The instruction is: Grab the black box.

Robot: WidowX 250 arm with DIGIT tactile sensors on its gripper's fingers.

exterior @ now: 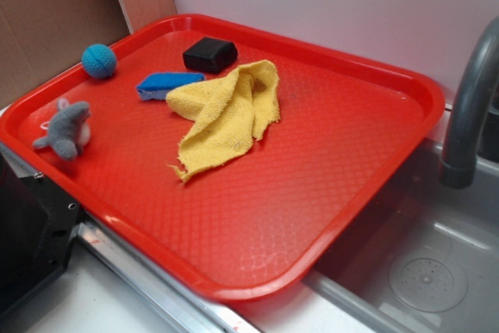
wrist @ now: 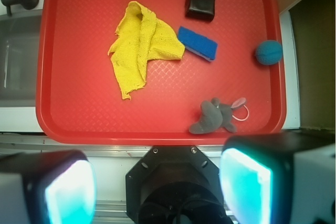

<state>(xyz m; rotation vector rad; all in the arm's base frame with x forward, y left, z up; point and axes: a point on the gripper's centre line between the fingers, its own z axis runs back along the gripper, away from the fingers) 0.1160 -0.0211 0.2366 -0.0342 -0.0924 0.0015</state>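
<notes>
Looking down through the wrist view, you see the end effector [wrist: 157, 187] at 6 o'clock with its two glowing pads [wrist: 68, 192] spread wide, released and empty; the exterior view does not show it at all. That exterior view gives you the grey faucet [exterior: 472, 107] and the sink [exterior: 437, 271] at the tray's right. One red plastic tray [exterior: 312, 169], waffle-textured with a raised rim, carries five things. The black box [wrist: 200, 4], a single matte block with rounded edges, lies at 1 o'clock in the wrist view, near the far rim. Just beside it is one flat blue sponge [wrist: 198, 43], touching one crumpled yellow terry cloth [wrist: 142, 45]. One knitted blue ball [wrist: 269, 52] sits at 3 o'clock, one grey plush toy [wrist: 212, 116] at 5 o'clock.
</notes>
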